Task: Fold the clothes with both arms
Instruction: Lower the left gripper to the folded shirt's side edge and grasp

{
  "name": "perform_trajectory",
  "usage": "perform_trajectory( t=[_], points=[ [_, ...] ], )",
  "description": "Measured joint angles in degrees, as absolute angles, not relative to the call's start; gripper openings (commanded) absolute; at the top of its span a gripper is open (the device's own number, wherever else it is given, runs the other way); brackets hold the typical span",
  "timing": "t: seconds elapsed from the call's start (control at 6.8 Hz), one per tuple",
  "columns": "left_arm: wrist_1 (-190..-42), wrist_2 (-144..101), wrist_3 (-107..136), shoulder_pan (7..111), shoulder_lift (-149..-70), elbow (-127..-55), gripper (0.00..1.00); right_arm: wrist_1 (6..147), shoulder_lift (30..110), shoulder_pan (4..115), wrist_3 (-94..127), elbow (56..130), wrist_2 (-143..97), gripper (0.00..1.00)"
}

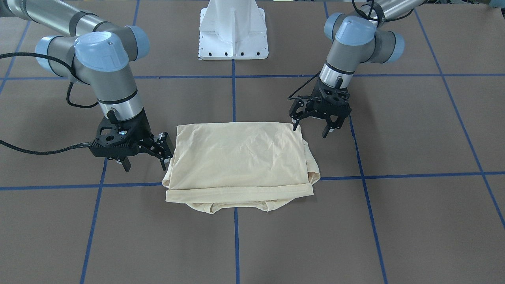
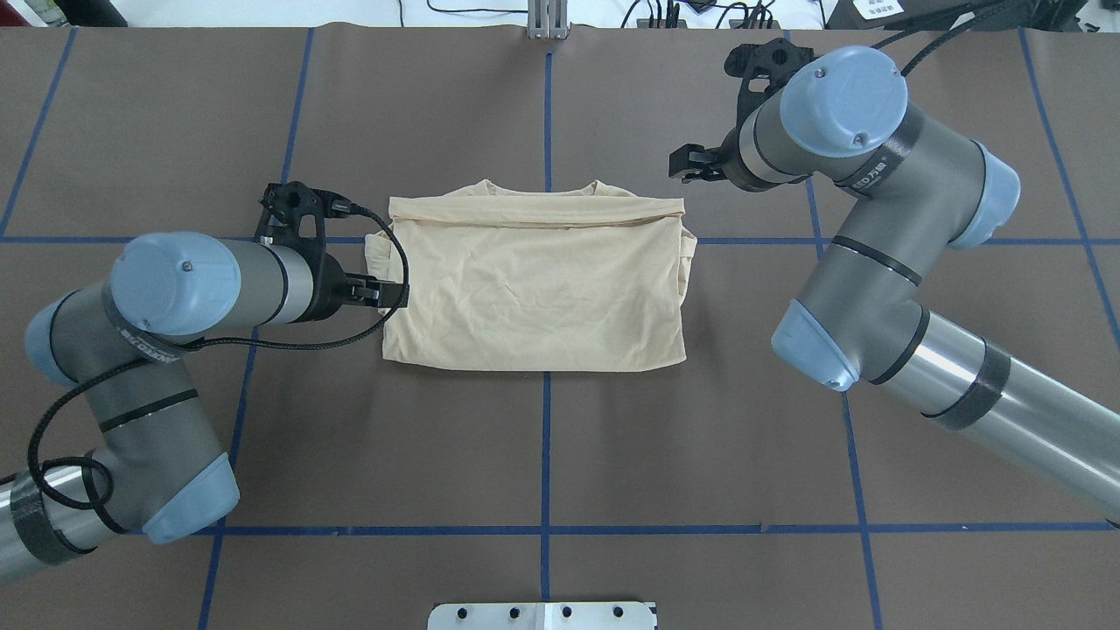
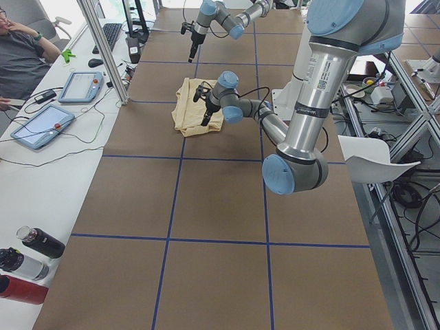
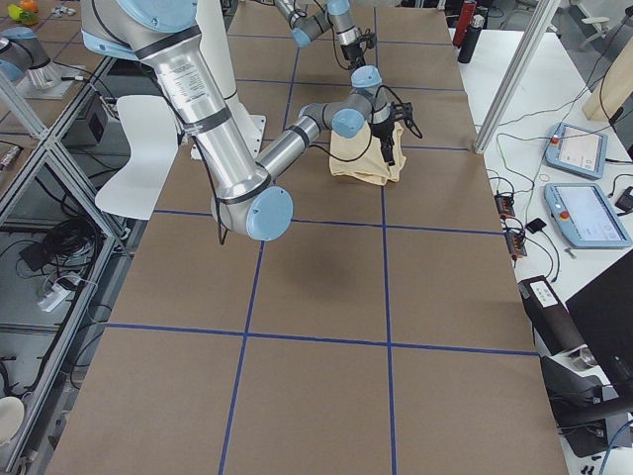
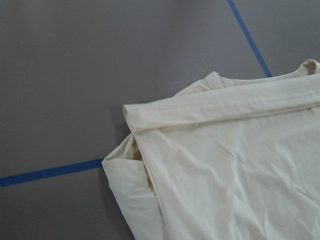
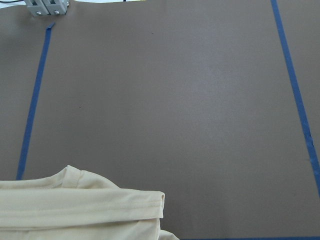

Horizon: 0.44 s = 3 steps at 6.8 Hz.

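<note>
One pale cream-yellow thin shirt [image 1: 240, 157] lies folded into a flat rectangle on the brown paper-covered table [image 1: 394, 221] with its blue tape grid. It sits in front of the white pedestal base [image 1: 233, 31].

Edges: the shirt edge far from the base carries a stitched hem band, and lower layers poke out past it. Both side edges show tucked folds. Brown surface shows on all four sides of the shirt.

Count: one shirt; two silver-grey tubular arms, left arm [image 2: 131, 420] and right arm [image 2: 884, 262].
- Left gripper [image 1: 310, 130]: jaws spread, holding nothing, just beside the shirt's side edge; contact cannot be told.
- Right gripper [image 1: 145, 165]: jaws spread, holding nothing, just beside the opposite side edge.

Only the wrist views show the layered corners close up. Only the exterior left view shows one seated person [image 3: 20, 51].
</note>
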<state>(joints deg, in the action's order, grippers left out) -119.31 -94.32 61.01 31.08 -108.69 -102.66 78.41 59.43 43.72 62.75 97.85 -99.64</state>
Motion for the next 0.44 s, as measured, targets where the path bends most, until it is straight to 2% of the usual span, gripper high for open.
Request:
perform_trajectory(
  t=[0.15, 0.29, 0.44],
  points=[
    [-119.33, -93.54, 63.33, 28.94, -108.44, -102.44, 0.92, 78.46, 60.08, 43.74, 62.75, 98.80, -99.66, 1.00],
    [-119.40, -93.25, 64.59, 27.89, -108.41, -102.07, 0.72, 78.48, 60.35, 43.76, 62.75, 99.27, -99.66, 1.00],
    [-119.45, -93.16, 65.02, 27.46, -108.46, -101.78, 0.63, 78.48, 60.43, 43.77, 62.75, 99.42, -99.67, 1.00]
  ],
)
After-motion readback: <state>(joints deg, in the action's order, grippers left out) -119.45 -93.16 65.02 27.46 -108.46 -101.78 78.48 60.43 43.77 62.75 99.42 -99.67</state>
